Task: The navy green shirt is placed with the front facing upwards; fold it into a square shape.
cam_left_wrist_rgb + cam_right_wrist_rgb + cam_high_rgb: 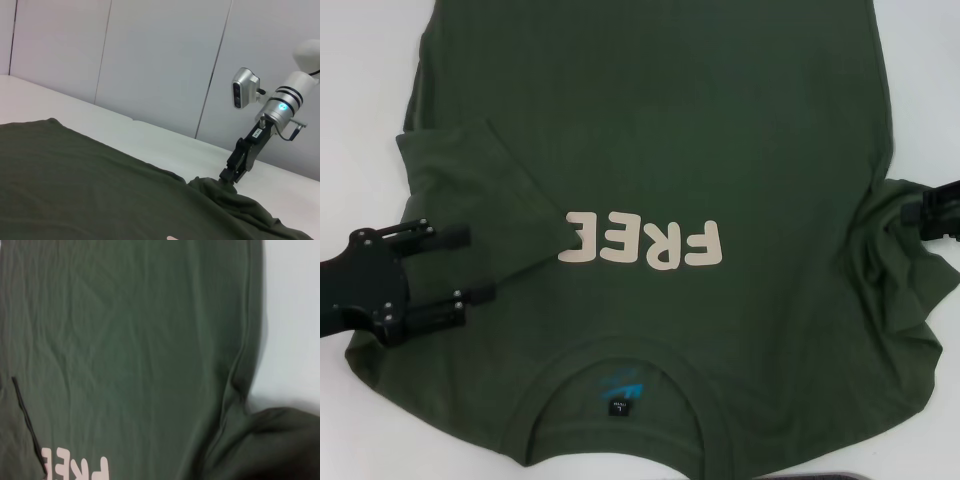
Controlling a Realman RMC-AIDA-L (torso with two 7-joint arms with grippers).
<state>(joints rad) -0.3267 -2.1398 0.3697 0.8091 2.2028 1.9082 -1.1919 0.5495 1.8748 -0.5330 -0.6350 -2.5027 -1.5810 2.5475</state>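
The navy green shirt lies front up on the white table, collar nearest me, cream lettering on the chest. Its left sleeve is folded inward and covers the edge of the lettering. My left gripper hovers open over the shirt's left shoulder, nothing between its fingers. My right gripper is at the shirt's right side, part open at the bunched right sleeve. The left wrist view shows that right gripper part open at a raised ridge of cloth. The right wrist view shows shirt and white table.
White table shows to the left and right of the shirt. Grey wall panels stand behind the table's far edge. A dark object peeks in at the near edge.
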